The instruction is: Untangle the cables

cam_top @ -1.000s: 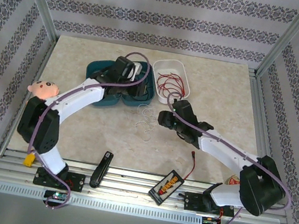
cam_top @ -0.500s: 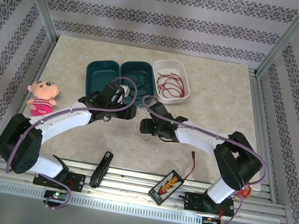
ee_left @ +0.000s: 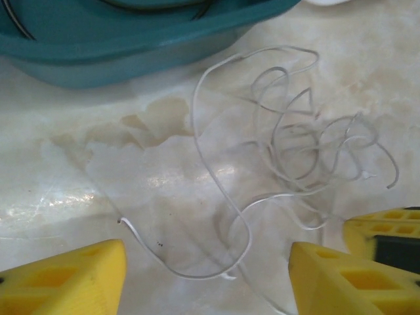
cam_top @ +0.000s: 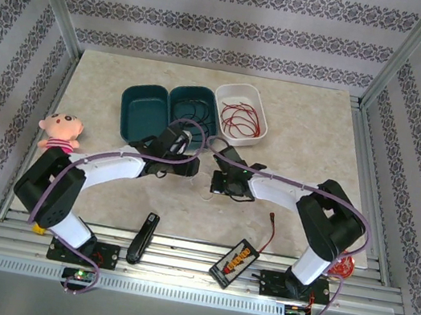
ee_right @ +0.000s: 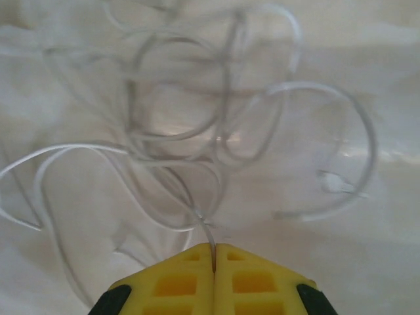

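Beige table (ee_left: 98,164), white cable (ee_left: 289,144), teal bin (ee_left: 131,46), yellow fingers (ee_left: 59,282).

Three thin cables: red cable (cam_top: 241,120) loosely coiled in the white tray (cam_top: 227,89); black cable (cam_top: 194,111) coiled in the right-hand teal bin (cam_top: 196,90); white cable (ee_left: 282,141) — a loose, flat tangle on the tabletop (cam_top: 307,117) near that bin — one strand pinched by the right gripper (ee_right: 212,247).

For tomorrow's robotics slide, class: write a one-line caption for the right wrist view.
Right gripper pinches a strand of the white cable, its loops sprawled on the marble tabletop.
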Controlling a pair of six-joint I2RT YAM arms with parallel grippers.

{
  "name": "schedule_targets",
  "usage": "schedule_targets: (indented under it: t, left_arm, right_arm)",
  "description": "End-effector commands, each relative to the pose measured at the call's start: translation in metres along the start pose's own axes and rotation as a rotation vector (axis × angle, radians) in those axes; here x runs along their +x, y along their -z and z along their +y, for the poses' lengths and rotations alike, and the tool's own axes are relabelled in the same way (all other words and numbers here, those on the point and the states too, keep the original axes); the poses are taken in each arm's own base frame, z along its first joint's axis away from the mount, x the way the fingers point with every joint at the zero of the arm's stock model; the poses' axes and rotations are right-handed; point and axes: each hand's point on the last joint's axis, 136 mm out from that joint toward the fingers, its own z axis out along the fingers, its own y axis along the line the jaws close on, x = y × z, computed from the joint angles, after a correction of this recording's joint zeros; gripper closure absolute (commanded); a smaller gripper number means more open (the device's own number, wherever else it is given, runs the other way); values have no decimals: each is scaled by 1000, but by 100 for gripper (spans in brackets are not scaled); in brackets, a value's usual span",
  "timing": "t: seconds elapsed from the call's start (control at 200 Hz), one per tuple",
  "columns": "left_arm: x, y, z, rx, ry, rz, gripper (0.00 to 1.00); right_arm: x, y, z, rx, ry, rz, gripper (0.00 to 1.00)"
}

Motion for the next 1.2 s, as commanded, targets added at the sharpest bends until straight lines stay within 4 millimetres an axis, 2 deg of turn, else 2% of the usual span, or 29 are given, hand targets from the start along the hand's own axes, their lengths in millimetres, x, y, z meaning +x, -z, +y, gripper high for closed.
schedule_targets:
  t: [0.0,0.13,0.245,0.37,0.465,0.555,0.71,0.984,1.194]
  left_arm:
    - [-15,-3,-16,28,-13,-51,42]
    - [-9,-13,-16,21,-21,-27,47]
    - [-9,-19,-22,33,-36,-18,48]
    - [-14,-25,-26,31,-48,-23,46]
    - [-16,-32,-22,-11,-63,-23,46]
    - [-14,-40,-17,-41,-69,-9,49]
    - [-12,-52,-22,-40,-88,-1,53]
    - [-5,-67,-27,-43,-107,37,62]
    - [-3,-71,-33,-39,-122,43,76]
  right_arm:
    - [-3,20,-16,30,-22,-47,100]
    - [-2,33,-40,72,-55,-66,100]
    - [0,39,-54,89,-80,-80,98]
    - [-1,39,-54,82,-85,-82,96]
    - [-1,39,-55,93,-83,-81,96]
    - [-3,39,-55,92,-83,-85,96]
    - [-5,40,-56,91,-87,-92,95]
    - [-6,43,-60,96,-94,-100,92]
    - [-10,52,-69,119,-102,-124,87]
